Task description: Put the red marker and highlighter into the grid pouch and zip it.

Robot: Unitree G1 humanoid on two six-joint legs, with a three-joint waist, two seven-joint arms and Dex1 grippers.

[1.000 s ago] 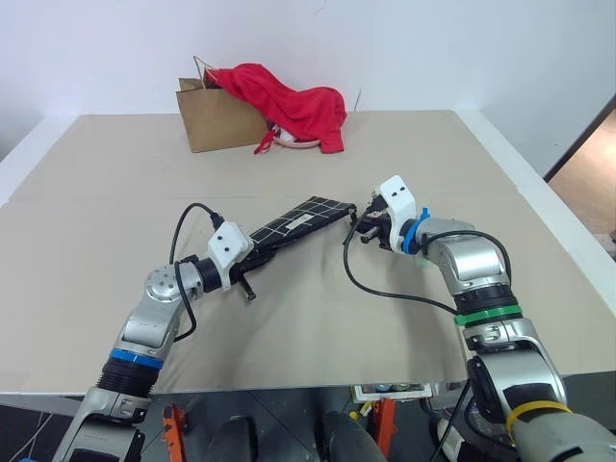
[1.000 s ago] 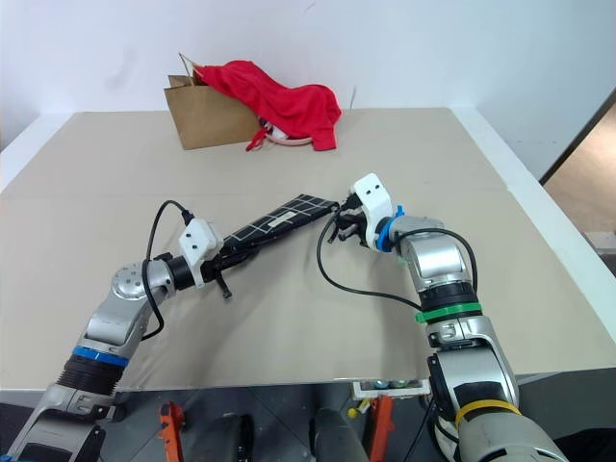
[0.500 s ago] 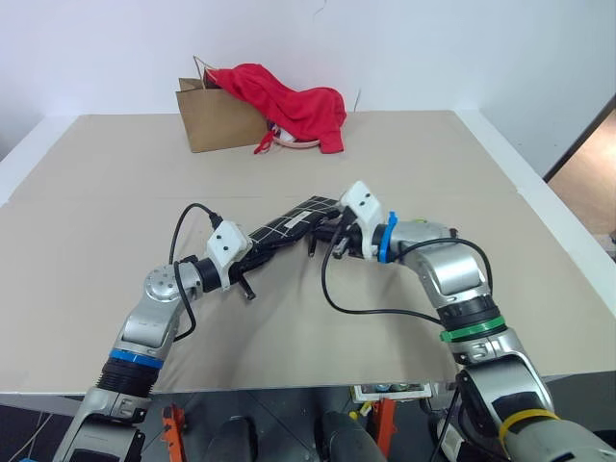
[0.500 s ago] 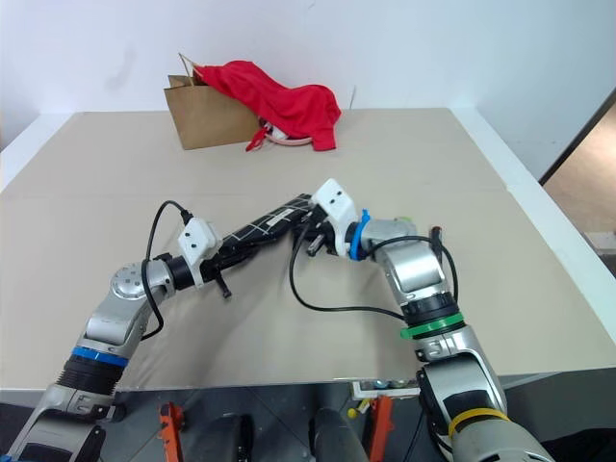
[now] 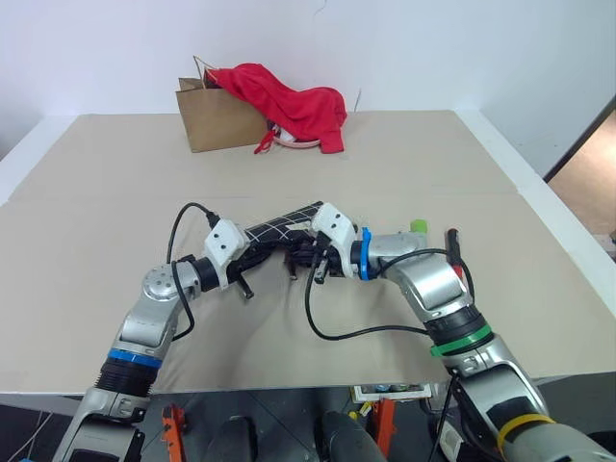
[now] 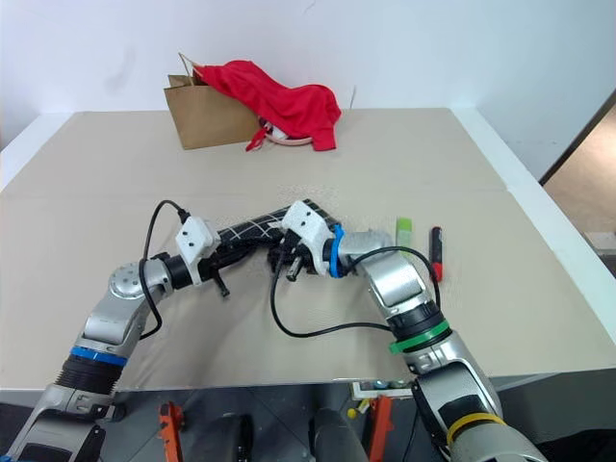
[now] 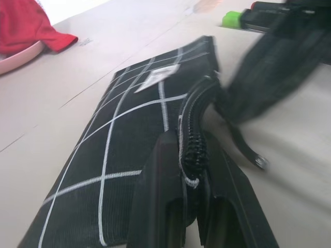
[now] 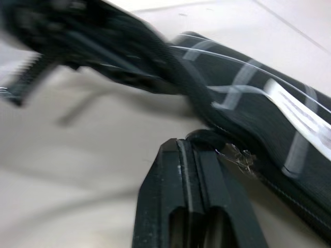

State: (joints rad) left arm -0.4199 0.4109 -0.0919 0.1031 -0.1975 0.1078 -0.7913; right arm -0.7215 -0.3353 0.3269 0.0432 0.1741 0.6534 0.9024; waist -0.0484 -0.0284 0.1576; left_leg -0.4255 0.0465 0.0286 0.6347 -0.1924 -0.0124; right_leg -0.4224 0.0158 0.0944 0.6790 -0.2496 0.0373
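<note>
Left wrist view, left fingers clamped on grid pouch edge (zipper side), right fingers together.

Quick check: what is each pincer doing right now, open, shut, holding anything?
Left pincer: shut on the grid pouch, clamping its zipper edge.
Right pincer: fingers together beside the pouch's zipper; holding its pull tab.

one pouch – one marker – one highlighter

Matt ribbed-cloth grid pouch
</note>
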